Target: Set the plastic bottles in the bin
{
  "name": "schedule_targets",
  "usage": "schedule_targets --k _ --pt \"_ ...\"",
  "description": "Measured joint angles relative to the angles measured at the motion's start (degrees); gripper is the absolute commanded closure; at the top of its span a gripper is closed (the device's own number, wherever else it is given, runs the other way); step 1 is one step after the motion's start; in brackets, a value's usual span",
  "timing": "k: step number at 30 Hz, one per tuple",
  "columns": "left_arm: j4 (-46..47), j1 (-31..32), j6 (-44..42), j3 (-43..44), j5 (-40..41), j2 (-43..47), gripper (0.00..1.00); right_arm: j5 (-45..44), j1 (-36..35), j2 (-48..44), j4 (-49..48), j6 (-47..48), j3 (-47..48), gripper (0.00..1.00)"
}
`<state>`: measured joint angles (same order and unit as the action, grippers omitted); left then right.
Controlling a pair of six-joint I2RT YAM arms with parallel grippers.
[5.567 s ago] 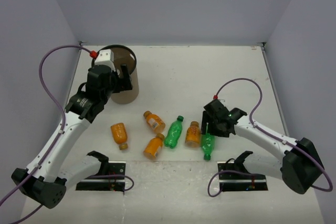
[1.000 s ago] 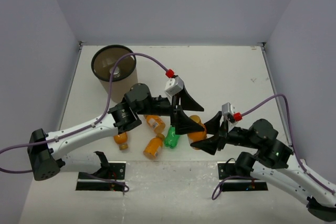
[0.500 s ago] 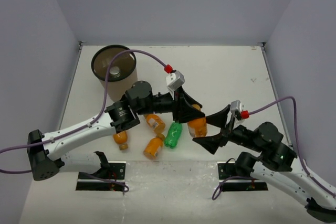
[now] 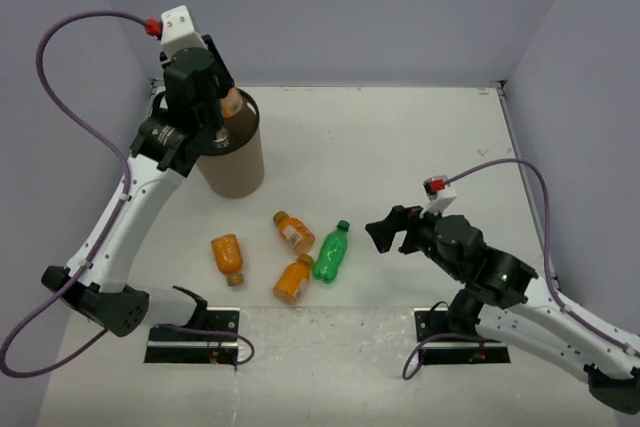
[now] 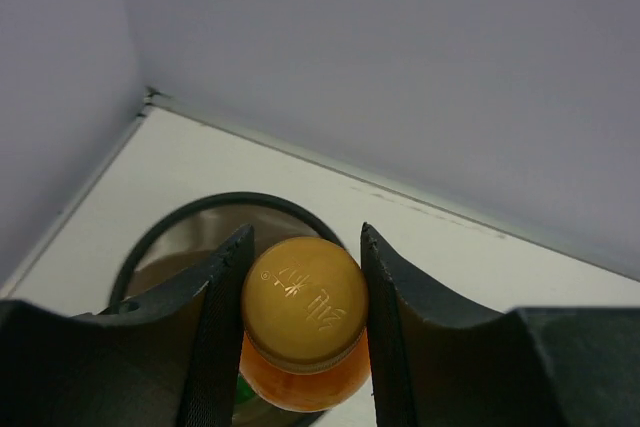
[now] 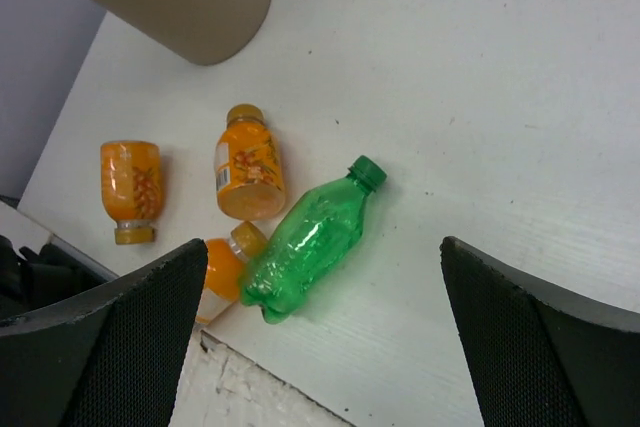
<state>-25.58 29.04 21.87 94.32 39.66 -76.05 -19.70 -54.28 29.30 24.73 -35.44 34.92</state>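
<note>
- Top external: the left gripper (image 4: 224, 113) clamps the held orange bottle (image 4: 233, 103) above the bin (image 4: 236, 165). The right gripper (image 4: 392, 235) is spread wide and holds nothing.
- Left wrist: the held orange bottle hangs over the bin's mouth.
- Right wrist: the green bottle (image 6: 310, 242) and three loose orange bottles (image 6: 131, 190) (image 6: 248, 162) (image 6: 222, 265) lie on the table (image 6: 500, 97).

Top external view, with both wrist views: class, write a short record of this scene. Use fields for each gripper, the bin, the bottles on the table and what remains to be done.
Left gripper: shut on an orange bottle, held over the mouth of the bin
Right gripper: open, empty, above the table, right of the green bottle
Bin position: upright, far left
Lying on the table: three orange bottles, plus the green bottle
Remaining: release the held bottle; fetch the four on the table
</note>
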Motion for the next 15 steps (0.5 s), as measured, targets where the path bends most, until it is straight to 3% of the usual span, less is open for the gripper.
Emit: schedule_targets --k 2,3,4,6,15 --pt "-0.5 -4.1 -0.7 0.3 2.2 -1.7 0.94 1.6 0.0 4.2 -0.3 -2.1 0.2 0.01" --pt "-0.7 -5.8 -1.0 0.3 2.8 -2.7 0.85 2.4 0.0 6.2 -0.5 -3.2 0.4 0.01" --pt "-1.0 -7.4 -1.2 0.4 3.0 -3.8 0.43 3.3 0.0 9.0 -0.5 -5.0 0.7 0.01" --pt "-1.4 -9.0 -1.9 0.1 3.2 -5.9 0.03 4.5 -0.1 15.6 -0.3 -9.3 1.7 0.01" --pt "-2.6 -9.3 -1.2 -6.5 1.2 -6.3 0.00 4.5 -3.0 35.1 0.3 -23.0 4.1 0.01"
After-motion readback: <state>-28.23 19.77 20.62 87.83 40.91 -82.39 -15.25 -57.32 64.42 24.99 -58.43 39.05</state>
